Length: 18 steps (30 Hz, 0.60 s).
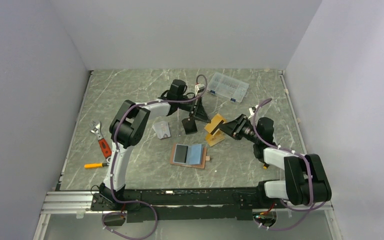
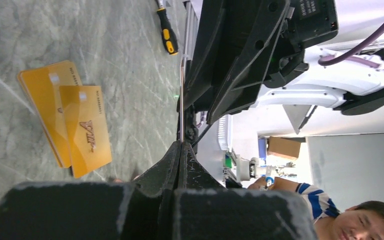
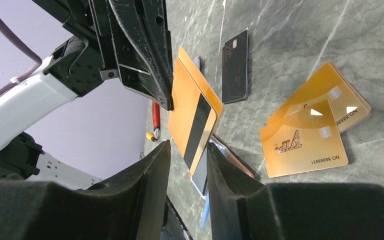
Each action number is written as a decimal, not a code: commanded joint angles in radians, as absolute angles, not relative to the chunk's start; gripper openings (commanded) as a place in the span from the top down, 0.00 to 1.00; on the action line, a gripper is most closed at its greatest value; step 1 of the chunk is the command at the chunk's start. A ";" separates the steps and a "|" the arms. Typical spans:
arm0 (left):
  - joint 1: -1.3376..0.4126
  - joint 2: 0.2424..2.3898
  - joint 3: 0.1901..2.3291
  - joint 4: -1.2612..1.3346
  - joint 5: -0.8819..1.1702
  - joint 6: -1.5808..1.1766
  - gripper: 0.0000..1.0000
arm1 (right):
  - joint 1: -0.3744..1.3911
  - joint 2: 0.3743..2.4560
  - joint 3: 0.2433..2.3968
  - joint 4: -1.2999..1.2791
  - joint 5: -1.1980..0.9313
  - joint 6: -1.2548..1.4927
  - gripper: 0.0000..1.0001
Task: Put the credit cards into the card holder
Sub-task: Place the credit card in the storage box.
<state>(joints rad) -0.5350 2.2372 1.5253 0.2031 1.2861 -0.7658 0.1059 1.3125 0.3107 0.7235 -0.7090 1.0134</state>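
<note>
Card holder [image 1: 190, 155] lay nearest the arm bases in my overhead view, spread open and flat on the tabletop [image 1: 125, 90]. It showed a dark grey pocket on its left half, a blue one on its right, and a small tab at its right edge. Well off to the left I saw a yellow-handled screwdriver [image 1: 96, 165] and, a little beyond it, a red-handled wrench [image 1: 100, 136].

Just past the holder's right corner, a small pile of gold credit cards [image 3: 305, 135] rested fanned on the marble. Their faces were up, and VIP lettering was legible on the top one.

Beside that pile the right gripper [image 3: 187, 147] pointed left with its fingers parted to a moderate gap. The lower end of a striped orange card [image 3: 192, 115] sat in that gap, and I could not tell whether either finger touched it. The left gripper [image 3: 169, 102] reached in from the far side with its fingers pinched narrow on the card's other end, holding it tilted off the tabletop. My left wrist camera showed the card only as a thin line running out from the closed tips. A second card may have been stacked behind it, but I could not tell.

Left of the held card, a black card [image 1: 189, 125] lay flat beneath the left gripper. A silver-grey card [image 1: 162, 130] lay further left, near that arm's forearm. Farthest out, a clear organiser box [image 1: 227, 87] sat close to the back wall.
</note>
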 commanded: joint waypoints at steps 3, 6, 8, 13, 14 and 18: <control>-0.541 2.155 1.513 0.450 1.338 -0.947 1.00 | 0.085 1.247 0.329 0.686 -0.717 0.933 0.65; -0.540 2.143 1.501 0.463 1.339 -0.953 1.00 | 0.066 1.235 0.334 0.662 -0.719 0.921 0.65; -0.540 2.132 1.498 0.443 1.337 -0.930 1.00 | 0.050 1.224 0.334 0.654 -0.723 0.917 0.65; -0.539 2.117 1.494 0.417 1.330 -0.903 1.00 | 0.036 1.199 0.347 0.665 -0.728 0.933 0.65; -0.541 2.118 1.492 0.431 1.330 -0.916 1.00 | 0.036 1.203 0.355 0.684 -0.739 0.945 0.65; -0.541 2.119 1.489 0.459 1.329 -0.940 1.00 | 0.035 1.204 0.370 0.752 -0.773 0.992 0.64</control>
